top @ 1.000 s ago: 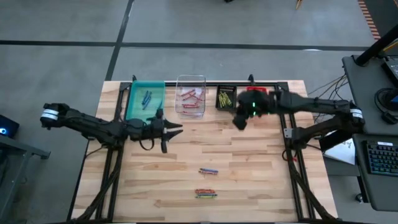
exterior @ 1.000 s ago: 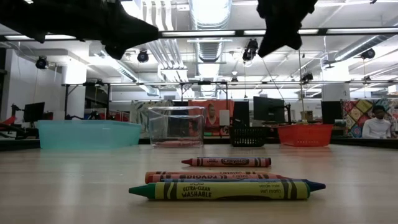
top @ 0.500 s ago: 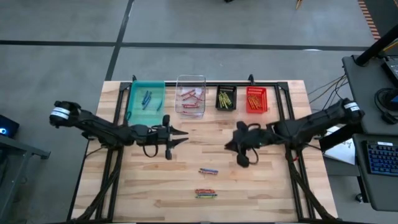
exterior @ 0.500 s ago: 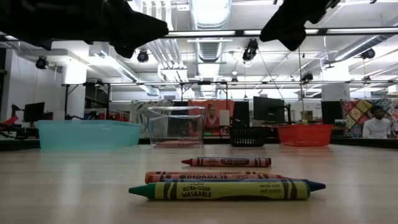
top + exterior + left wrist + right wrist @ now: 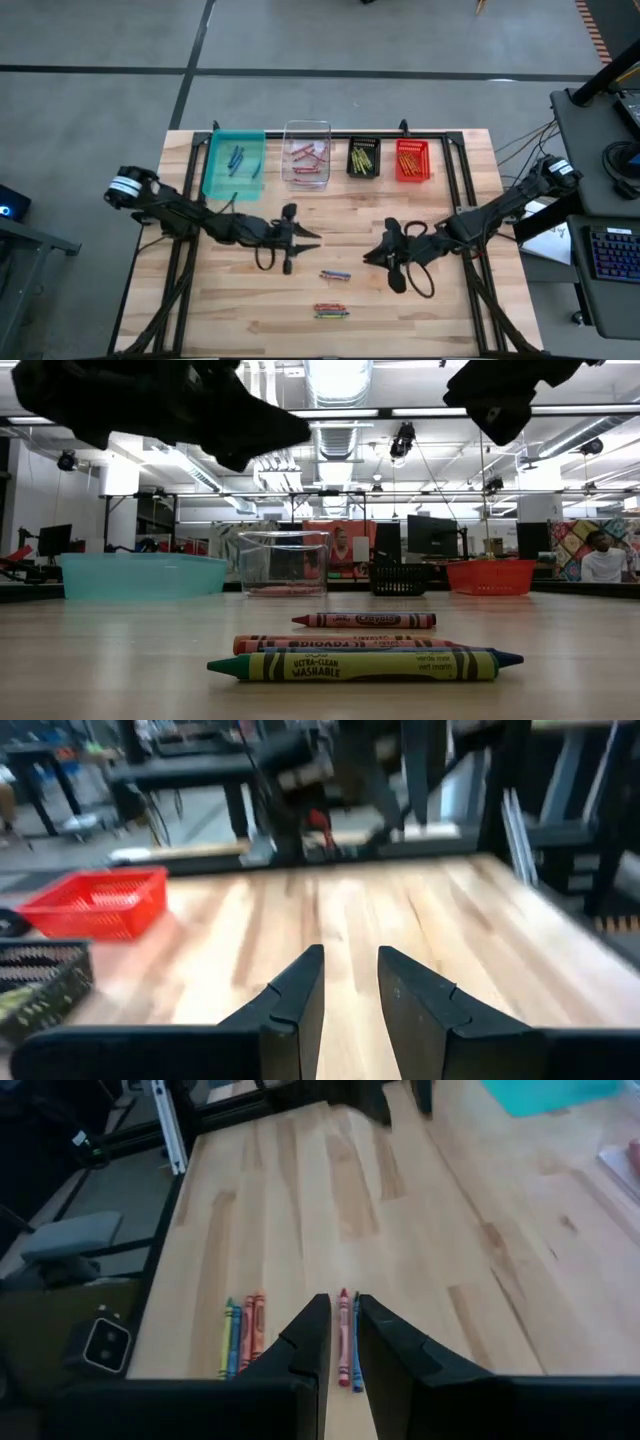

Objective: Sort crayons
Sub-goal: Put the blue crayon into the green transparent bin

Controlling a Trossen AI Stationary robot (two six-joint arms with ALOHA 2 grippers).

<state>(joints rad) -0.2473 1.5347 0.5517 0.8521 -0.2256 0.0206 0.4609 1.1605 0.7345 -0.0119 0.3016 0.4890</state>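
Crayons (image 5: 335, 274) loose on table (image 5: 420, 300), two small groups between my grippers.
Light, stiff, roll-prone; I'd pinch mid-shaft. Right gripper (image 5: 338, 1342) slightly parted, empty, pair just ahead; left gripper (image 5: 350, 982) narrowly open, empty.

A pale, wood-striped counter (image 5: 420, 310) is seen. Teal (image 5: 233, 165), clear (image 5: 306, 154), black (image 5: 363, 158) and red (image 5: 411, 160) bins are shown. Crayons (image 5: 365, 664) are coloured yellow-green, blue, orange-red (image 5: 340, 644) and red (image 5: 364, 621). Both arms are dark.
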